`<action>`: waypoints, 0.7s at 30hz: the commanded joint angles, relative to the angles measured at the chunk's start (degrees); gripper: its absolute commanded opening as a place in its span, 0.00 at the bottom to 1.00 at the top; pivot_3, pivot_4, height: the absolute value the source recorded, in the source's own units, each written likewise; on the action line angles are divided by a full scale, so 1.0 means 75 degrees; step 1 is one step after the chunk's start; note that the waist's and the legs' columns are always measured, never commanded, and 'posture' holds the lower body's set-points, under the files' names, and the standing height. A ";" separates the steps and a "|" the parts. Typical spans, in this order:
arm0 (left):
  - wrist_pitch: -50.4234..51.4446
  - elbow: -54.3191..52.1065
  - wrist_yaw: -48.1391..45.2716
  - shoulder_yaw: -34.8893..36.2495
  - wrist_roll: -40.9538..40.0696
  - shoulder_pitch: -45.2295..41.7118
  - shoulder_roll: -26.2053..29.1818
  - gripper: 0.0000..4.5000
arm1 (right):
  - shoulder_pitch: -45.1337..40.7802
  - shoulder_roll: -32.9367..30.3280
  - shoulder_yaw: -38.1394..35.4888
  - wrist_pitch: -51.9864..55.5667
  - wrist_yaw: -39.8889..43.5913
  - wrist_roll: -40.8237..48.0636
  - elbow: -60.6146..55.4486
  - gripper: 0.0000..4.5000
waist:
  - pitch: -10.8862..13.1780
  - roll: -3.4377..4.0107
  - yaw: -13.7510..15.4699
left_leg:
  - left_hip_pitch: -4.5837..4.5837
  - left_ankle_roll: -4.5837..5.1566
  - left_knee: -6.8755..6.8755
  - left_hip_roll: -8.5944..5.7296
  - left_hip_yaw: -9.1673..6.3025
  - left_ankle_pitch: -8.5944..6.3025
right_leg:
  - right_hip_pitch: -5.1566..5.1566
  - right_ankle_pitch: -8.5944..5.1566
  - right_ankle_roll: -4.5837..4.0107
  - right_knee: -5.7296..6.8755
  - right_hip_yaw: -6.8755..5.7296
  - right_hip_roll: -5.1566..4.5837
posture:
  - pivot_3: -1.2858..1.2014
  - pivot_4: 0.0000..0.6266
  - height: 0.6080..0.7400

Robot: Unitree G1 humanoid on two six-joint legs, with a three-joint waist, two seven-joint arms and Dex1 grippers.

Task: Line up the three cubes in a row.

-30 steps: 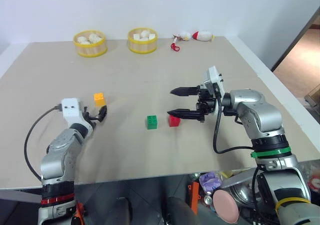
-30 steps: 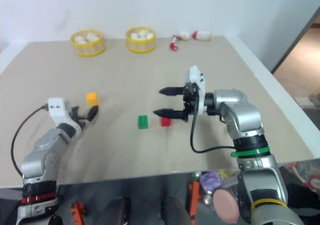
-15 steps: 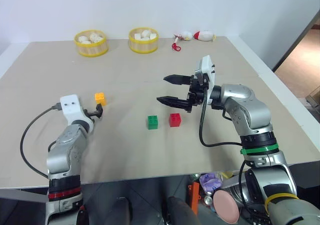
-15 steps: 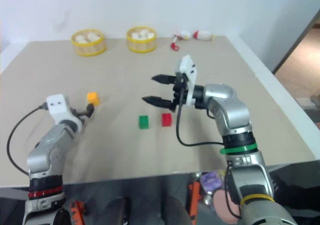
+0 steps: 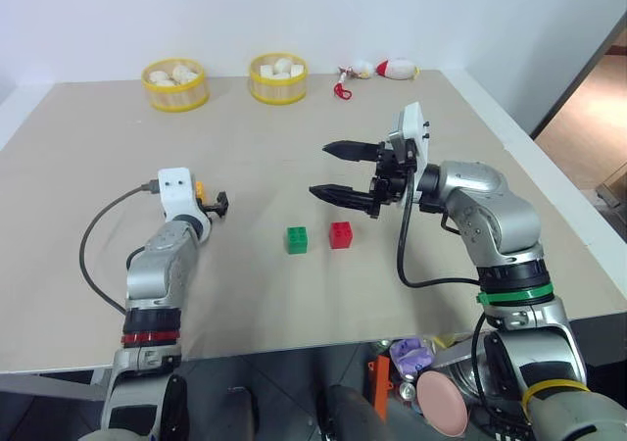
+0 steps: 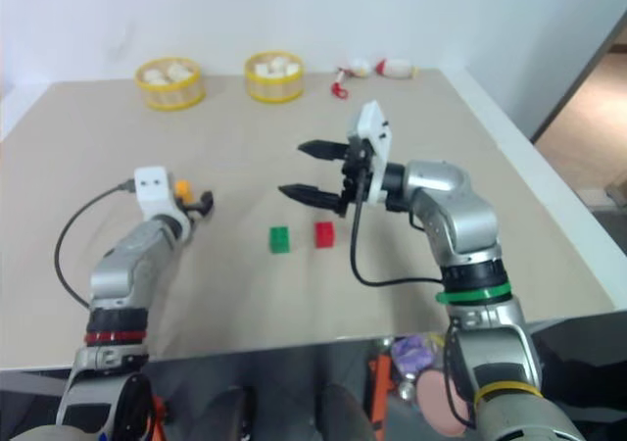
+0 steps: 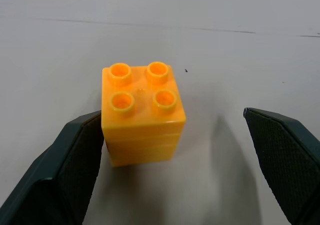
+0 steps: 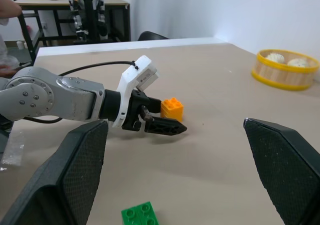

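The orange-yellow brick point(image 7: 142, 113) sits between the wide-open, empty left end effector's point(image 7: 175, 170) fingers, against one finger; the right end effector point(image 5: 336, 172), likewise spread and empty, hovers above the red brick point(image 5: 341, 234).

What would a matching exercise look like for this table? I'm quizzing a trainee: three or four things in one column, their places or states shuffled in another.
Things:
1. orange-yellow cube
2. green cube
3. red cube
4. right gripper

Places or states:
A. raised over the table, fingers wide apart, holding nothing
B. on the table beside the green cube, nearer the right arm
C. between the open fingers of the left gripper
D. middle cube of the three, on the table

Pairs: 1-C, 2-D, 3-B, 4-A
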 commanded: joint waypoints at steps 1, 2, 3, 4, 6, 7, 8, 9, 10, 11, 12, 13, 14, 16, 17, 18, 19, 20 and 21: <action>-0.0209 0.0054 0.0243 0.0194 0.0069 -0.0215 0.0002 1.00 | -0.0091 -0.0077 -0.0278 -0.0075 -0.0058 0.0108 -0.0190 1.00 | 0.0000 0.0000 0.0000 | 0.0000 0.0000 0.0000 0.0000 0.0000 0.0000 | 0.0000 0.0000 0.0000 0.0000 0.0000 0.0000 | 0.52 0.24 1.00; -0.0203 0.0085 0.0299 0.0245 0.0058 -0.0220 -0.0005 1.00 | -0.0091 -0.0083 -0.0281 -0.0078 -0.0070 0.0101 -0.0168 1.00 | 0.0000 0.0000 -0.0001 | 0.0000 0.0000 -0.0001 0.0000 0.0000 0.0000 | -0.0001 0.0000 0.0000 0.0000 0.0000 0.0000 | 0.52 0.24 1.00; -0.0204 0.0102 0.0343 0.0270 0.0060 -0.0216 -0.0005 1.00 | -0.0088 -0.0091 -0.0285 -0.0083 -0.0077 0.0099 -0.0156 1.00 | 0.0000 0.0000 -0.0001 | 0.0000 0.0000 -0.0003 0.0000 0.0001 0.0000 | -0.0001 0.0000 0.0001 0.0000 0.0001 0.0000 | 0.52 0.24 1.00; -0.0222 0.0102 0.0394 0.0301 0.0058 -0.0192 -0.0017 0.94 | -0.0089 -0.0098 -0.0288 -0.0092 -0.0081 0.0097 -0.0138 1.00 | 0.0000 0.0000 -0.0001 | 0.0000 0.0000 -0.0003 0.0000 0.0000 0.0000 | -0.0001 0.0000 0.0001 0.0000 0.0001 0.0000 | 0.52 0.24 1.00; -0.0247 0.0095 0.0425 0.0304 0.0082 -0.0155 -0.0021 0.83 | -0.0102 -0.0106 -0.0287 -0.0104 -0.0091 0.0094 -0.0094 1.00 | 0.0000 0.0000 0.0001 | 0.0000 0.0000 -0.0004 0.0000 0.0000 0.0000 | -0.0001 -0.0001 0.0001 0.0000 0.0000 0.0000 | 0.52 0.24 1.00; -0.0249 0.0096 0.0438 0.0303 0.0094 -0.0144 -0.0021 0.72 | -0.0115 -0.0105 -0.0282 -0.0115 -0.0092 0.0090 -0.0064 1.00 | 0.0000 0.0000 0.0001 | 0.0000 0.0000 -0.0004 0.0000 0.0000 0.0000 | -0.0001 0.0000 0.0001 0.0000 0.0000 0.0000 | 0.52 0.24 1.00; -0.0248 0.0107 0.0446 0.0306 0.0103 -0.0144 -0.0021 0.64 | -0.0127 -0.0101 -0.0275 -0.0125 -0.0094 0.0083 -0.0036 1.00 | 0.0000 0.0000 0.0001 | 0.0000 0.0000 -0.0004 0.0000 0.0000 0.0000 | -0.0001 0.0000 0.0001 0.0000 0.0001 -0.0001 | 0.52 0.24 1.00; -0.0238 0.0118 0.0459 0.0307 0.0112 -0.0149 -0.0025 0.58 | -0.0139 -0.0100 -0.0267 -0.0140 -0.0092 0.0071 -0.0005 1.00 | 0.0000 0.0000 0.0002 | 0.0000 0.0000 -0.0004 -0.0001 0.0000 0.0000 | -0.0001 -0.0001 0.0001 0.0000 0.0000 -0.0001 | 0.52 0.24 1.00; -0.0231 0.0132 0.0466 0.0303 0.0125 -0.0159 -0.0022 0.49 | -0.0150 -0.0097 -0.0257 -0.0151 -0.0091 0.0057 0.0022 1.00 | 0.0000 0.0000 0.0002 | 0.0000 0.0000 -0.0004 -0.0002 0.0000 0.0000 | -0.0001 -0.0001 0.0001 -0.0001 0.0000 -0.0002 | 0.52 0.24 1.00; -0.0237 0.0148 0.0460 0.0291 0.0144 -0.0171 -0.0007 0.43 | -0.0162 -0.0094 -0.0243 -0.0166 -0.0086 0.0043 0.0046 1.00 | 0.0000 0.0000 0.0002 | 0.0000 0.0000 -0.0004 -0.0002 0.0001 0.0000 | 0.0000 -0.0001 0.0001 -0.0001 0.0000 -0.0002 | 0.52 0.24 1.00; -0.0239 0.0156 0.0452 0.0271 0.0167 -0.0181 0.0011 0.35 | -0.0172 -0.0096 -0.0234 -0.0182 -0.0076 0.0033 0.0069 1.00 | 0.0000 0.0000 0.0002 | 0.0000 0.0000 -0.0004 -0.0002 0.0001 0.0000 | -0.0001 -0.0001 0.0001 -0.0001 0.0001 -0.0002 | 0.52 0.24 1.00; -0.0246 0.0163 0.0443 0.0258 0.0186 -0.0189 0.0028 0.29 | -0.0185 -0.0095 -0.0227 -0.0194 -0.0068 0.0027 0.0093 1.00 | 0.0000 0.0000 0.0002 | 0.0000 0.0000 -0.0004 -0.0002 0.0000 0.0000 | -0.0001 -0.0001 0.0001 -0.0001 0.0000 -0.0002 | 0.52 0.24 1.00; -0.0249 0.0169 0.0433 0.0246 0.0205 -0.0194 0.0044 0.29 | -0.0200 -0.0093 -0.0219 -0.0208 -0.0064 0.0020 0.0118 1.00 | 0.0000 0.0000 0.0002 | 0.0000 0.0000 -0.0004 -0.0002 0.0000 0.0000 | -0.0001 -0.0001 0.0001 -0.0001 0.0000 -0.0002 | 0.52 0.24 1.00; -0.0292 0.0179 0.0330 0.0153 0.0300 -0.0193 0.0123 0.29 | -0.0232 -0.0093 -0.0206 -0.0228 -0.0050 0.0008 0.0165 1.00 | 0.0000 0.0000 0.0001 | 0.0000 0.0000 -0.0004 -0.0002 0.0000 0.0000 | -0.0001 -0.0001 0.0001 -0.0001 0.0000 -0.0001 | 0.52 0.24 1.00; -0.0368 0.0175 0.0279 0.0086 0.0384 -0.0175 0.0183 0.29 | -0.0245 -0.0099 -0.0200 -0.0239 -0.0039 0.0003 0.0183 1.00 | 0.0000 0.0000 0.0001 | 0.0000 0.0000 -0.0005 -0.0002 0.0000 0.0000 | -0.0001 -0.0001 0.0001 -0.0001 0.0000 -0.0001 | 0.52 0.24 1.00; -0.0436 0.0175 0.0237 0.0033 0.0452 -0.0160 0.0237 0.29 | -0.0257 -0.0104 -0.0198 -0.0247 -0.0027 0.0001 0.0200 1.00 | 0.0000 0.0000 0.0001 | 0.0000 0.0000 -0.0005 -0.0002 0.0000 0.0000 | -0.0002 -0.0001 0.0001 -0.0001 0.0000 -0.0001 | 0.52 0.24 1.00; -0.0529 0.0191 0.0139 -0.0034 0.0521 -0.0146 0.0320 0.29 | -0.0267 -0.0111 -0.0194 -0.0253 -0.0017 -0.0007 0.0212 1.00 | 0.0000 0.0000 0.0000 | 0.0000 0.0000 -0.0005 -0.0002 0.0000 0.0000 | -0.0002 -0.0001 0.0001 -0.0001 0.0000 -0.0001 | 0.52 0.24 1.00; -0.0621 0.0210 0.0035 -0.0105 0.0594 -0.0139 0.0404 0.29 | -0.0274 -0.0122 -0.0190 -0.0262 -0.0001 -0.0018 0.0224 1.00 | 0.0000 0.0000 0.0000 | 0.0000 0.0000 -0.0005 -0.0002 0.0001 0.0000 | -0.0002 -0.0001 0.0001 -0.0001 0.0000 -0.0001 | 0.52 0.24 1.00; -0.0789 0.0221 -0.0180 -0.0173 0.0602 -0.0141 0.0511 0.29 | -0.0278 -0.0142 -0.0189 -0.0257 0.0024 -0.0025 0.0224 1.00 | 0.0000 0.0000 0.0000 | 0.0000 -0.0001 -0.0005 -0.0002 0.0000 0.0000 | -0.0003 0.0000 0.0000 -0.0001 0.0000 -0.0001 | 0.52 0.24 1.00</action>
